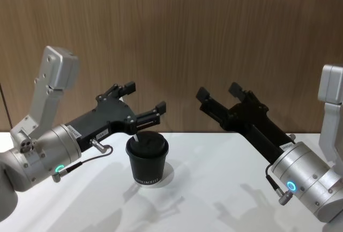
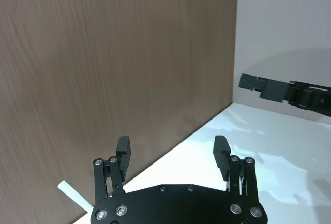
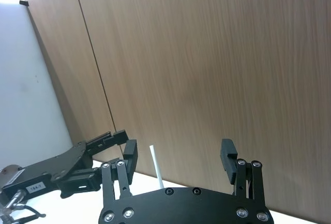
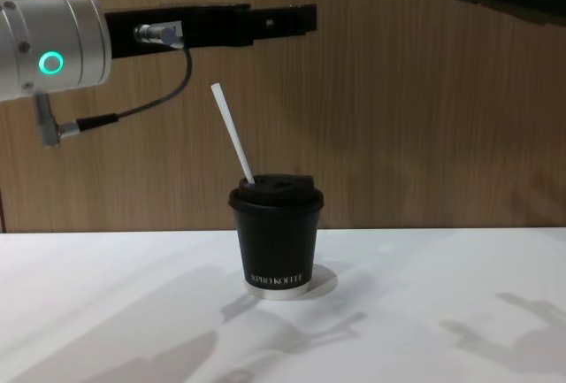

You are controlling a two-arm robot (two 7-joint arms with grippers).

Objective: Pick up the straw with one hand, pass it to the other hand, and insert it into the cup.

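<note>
Straw [image 4: 232,134] is seen planted in the lid of the cup [image 4: 275,243], tilted toward 11 o'clock. The cup is set upright on a white table [image 4: 424,312], backed by a wood-panelled wall [image 1: 214,39]. The left gripper [image 1: 144,103] is held just above the cup, fingers spread and empty. The right gripper [image 1: 220,94] is raised at 3 o'clock, likewise spread.
</note>
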